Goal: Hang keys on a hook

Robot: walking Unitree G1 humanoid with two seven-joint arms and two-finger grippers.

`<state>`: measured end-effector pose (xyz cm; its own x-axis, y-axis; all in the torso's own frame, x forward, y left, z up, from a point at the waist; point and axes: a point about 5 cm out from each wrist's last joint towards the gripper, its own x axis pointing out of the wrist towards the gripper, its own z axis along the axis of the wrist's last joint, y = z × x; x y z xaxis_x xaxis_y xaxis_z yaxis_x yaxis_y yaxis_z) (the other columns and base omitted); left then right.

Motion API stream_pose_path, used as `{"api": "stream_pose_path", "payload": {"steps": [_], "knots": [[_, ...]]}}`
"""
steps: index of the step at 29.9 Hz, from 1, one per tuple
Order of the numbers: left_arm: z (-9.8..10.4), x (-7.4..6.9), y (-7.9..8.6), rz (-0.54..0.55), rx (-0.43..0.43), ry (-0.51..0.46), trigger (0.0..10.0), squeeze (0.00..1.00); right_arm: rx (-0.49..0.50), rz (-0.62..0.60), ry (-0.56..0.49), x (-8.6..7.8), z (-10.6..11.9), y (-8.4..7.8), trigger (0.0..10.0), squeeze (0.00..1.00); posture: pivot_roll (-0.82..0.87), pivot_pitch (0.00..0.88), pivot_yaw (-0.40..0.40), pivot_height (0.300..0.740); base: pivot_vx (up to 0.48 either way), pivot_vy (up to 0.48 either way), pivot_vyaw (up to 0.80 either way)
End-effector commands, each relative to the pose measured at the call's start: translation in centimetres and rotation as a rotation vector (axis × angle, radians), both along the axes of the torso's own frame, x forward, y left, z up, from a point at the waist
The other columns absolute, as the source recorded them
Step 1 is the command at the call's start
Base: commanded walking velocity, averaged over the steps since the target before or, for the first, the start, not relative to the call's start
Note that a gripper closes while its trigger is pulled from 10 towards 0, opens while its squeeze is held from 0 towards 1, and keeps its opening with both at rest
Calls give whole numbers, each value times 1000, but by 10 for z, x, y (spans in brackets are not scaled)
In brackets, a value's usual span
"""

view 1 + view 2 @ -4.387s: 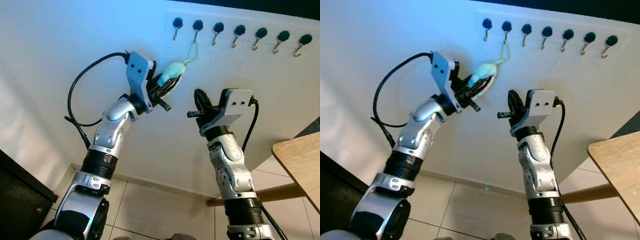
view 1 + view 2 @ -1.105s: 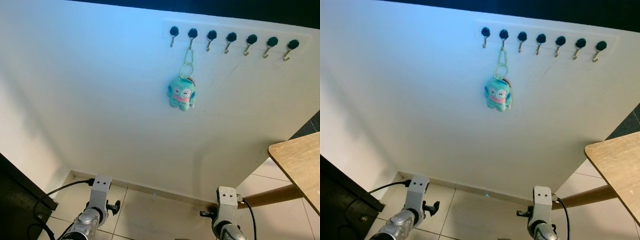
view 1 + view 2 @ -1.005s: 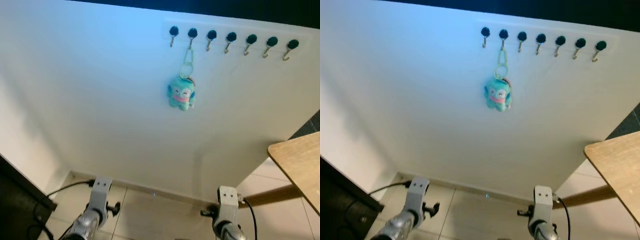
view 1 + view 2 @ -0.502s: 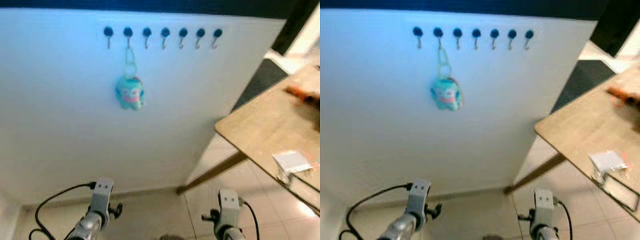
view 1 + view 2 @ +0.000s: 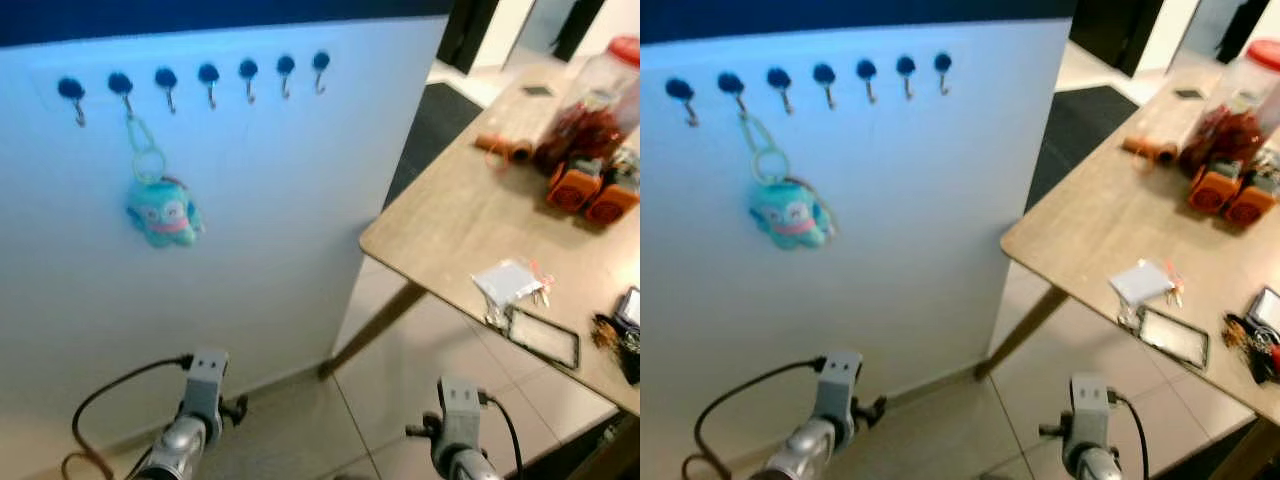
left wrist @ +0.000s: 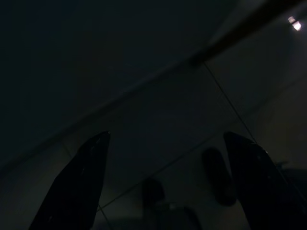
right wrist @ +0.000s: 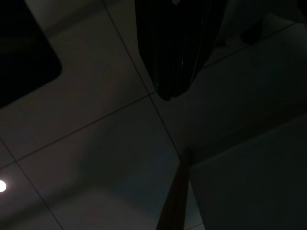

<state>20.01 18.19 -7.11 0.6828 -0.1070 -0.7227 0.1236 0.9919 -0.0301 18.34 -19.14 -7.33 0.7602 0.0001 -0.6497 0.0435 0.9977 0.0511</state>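
Observation:
The keys hang on a pale green clip ring with a teal plush charm, from the second hook in a row of black-headed hooks on the white wall. Both arms hang low, far below the hooks, with their wrists at the bottom edge of the eye views. In the dark left wrist view my left gripper is open above the tiled floor, with nothing between its fingers. My right gripper is shut and empty, pointing at the floor tiles.
A wooden table stands to the right, carrying a jar of red contents, two orange objects, a small clear bag and a black-framed item. A table leg slants to the tiled floor. A dark mat lies beyond the wall's end.
The camera has swung to the right, so the hooks and plush sit further left and the table has come into view. The keys still hang; both arms stay low.

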Motion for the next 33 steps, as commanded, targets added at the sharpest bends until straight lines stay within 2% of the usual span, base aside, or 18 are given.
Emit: {"api": "stream_pose_path", "payload": {"steps": [1, 33], "knots": [[0, 0, 2, 5, 2, 4, 10000, 0, -1, 9, 28, -7, -4, 0, 10000, 0, 37, 28, -35, 740, 0, 0, -800], [4, 7, 0, 31, -7, -29, 10000, 0, 4, 39, 25, -4, -3, 4, 10000, 0, 43, 37, -33, 740, 0, 0, -800]]}}
